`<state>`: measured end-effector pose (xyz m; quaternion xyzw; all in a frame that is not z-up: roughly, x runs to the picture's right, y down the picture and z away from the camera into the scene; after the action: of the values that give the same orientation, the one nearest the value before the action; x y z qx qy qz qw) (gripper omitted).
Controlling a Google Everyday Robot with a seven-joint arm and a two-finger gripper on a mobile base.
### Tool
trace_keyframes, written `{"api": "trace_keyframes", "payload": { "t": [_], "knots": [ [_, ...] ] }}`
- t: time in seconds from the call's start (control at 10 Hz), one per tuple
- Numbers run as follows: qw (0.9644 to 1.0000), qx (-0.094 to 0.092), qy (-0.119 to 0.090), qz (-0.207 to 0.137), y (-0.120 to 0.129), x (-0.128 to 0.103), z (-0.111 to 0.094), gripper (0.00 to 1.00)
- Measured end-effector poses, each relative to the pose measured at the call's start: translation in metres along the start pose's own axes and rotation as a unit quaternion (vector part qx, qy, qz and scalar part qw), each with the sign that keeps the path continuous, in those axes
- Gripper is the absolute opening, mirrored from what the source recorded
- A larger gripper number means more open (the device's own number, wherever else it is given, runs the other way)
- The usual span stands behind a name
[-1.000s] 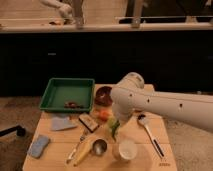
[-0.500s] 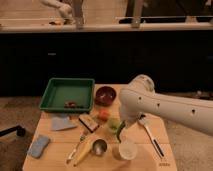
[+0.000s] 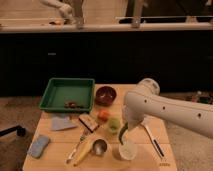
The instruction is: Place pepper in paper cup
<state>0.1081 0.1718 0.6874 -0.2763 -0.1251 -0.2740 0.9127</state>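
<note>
Gripper (image 3: 129,129) hidden under arm, clamped tight on pepper (image 3: 123,133); green tip hangs just below, over rim of paper cup (image 3: 127,150). Steel cup (image 3: 99,146) to its side. Advice: centre pepper, lower tip inside, then release

Matt wooden table (image 3: 55,160); shiny steel cup (image 3: 99,147); paper cup (image 3: 127,150), seemingly smooth.
</note>
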Motion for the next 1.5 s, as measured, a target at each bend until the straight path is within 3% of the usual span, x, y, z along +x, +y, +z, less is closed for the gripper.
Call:
{"api": "trace_keyframes", "payload": {
  "t": [0.8,1.5],
  "knots": [
    [1.0000,0.000,0.000,0.004,0.006,0.002,0.001,0.00],
    [0.9997,0.020,0.010,0.005,0.025,0.002,-0.012,0.00]
  ]
}}
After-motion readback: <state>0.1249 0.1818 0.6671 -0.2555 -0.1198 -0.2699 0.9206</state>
